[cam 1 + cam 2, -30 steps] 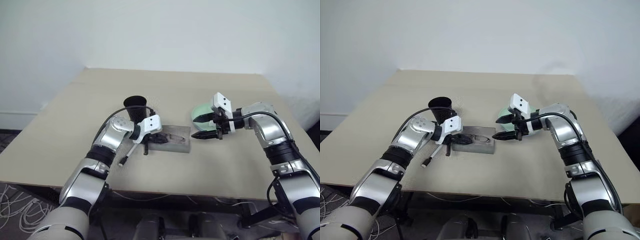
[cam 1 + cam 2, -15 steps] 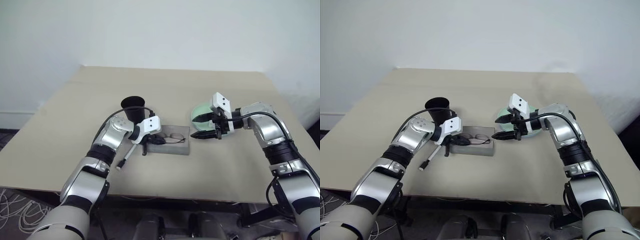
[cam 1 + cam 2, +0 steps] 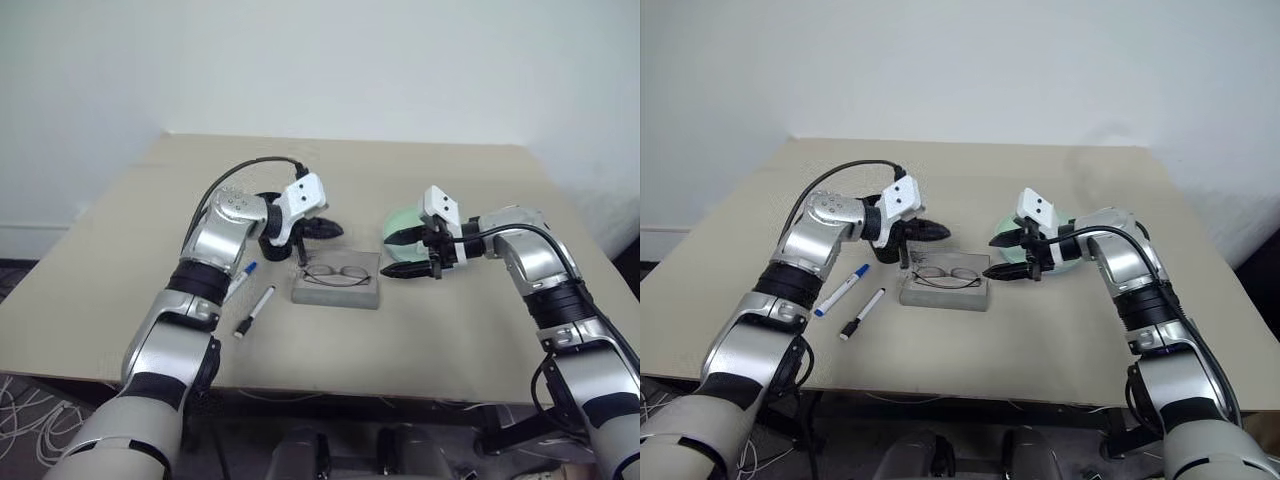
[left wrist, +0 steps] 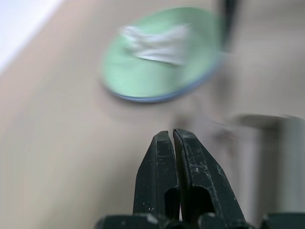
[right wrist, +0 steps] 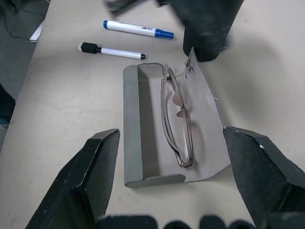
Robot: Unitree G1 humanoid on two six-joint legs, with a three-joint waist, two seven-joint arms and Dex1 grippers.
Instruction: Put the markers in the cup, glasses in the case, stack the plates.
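Note:
The glasses point(image 3: 337, 272) lie in the open grey case point(image 3: 340, 292) at the table's middle. My left gripper point(image 3: 336, 230) is shut and empty, raised above the case's far left corner, in front of the black cup point(image 5: 209, 38). Open and empty, my right gripper point(image 3: 388, 254) hovers at the case's right end. Left of the case lie the blue-capped marker point(image 3: 240, 280) and the black-capped marker point(image 3: 255, 311). Behind the right gripper the green plate point(image 4: 143, 71) sits on the blue plate point(image 4: 157, 98).
A crumpled white tissue point(image 4: 157, 43) rests on the green plate. The tan table point(image 3: 450, 330) has bare room in front of the case and along its far side.
My left gripper has lifted from the case's left end and moved up and away, uncovering the blue-capped marker. The right gripper has stayed put.

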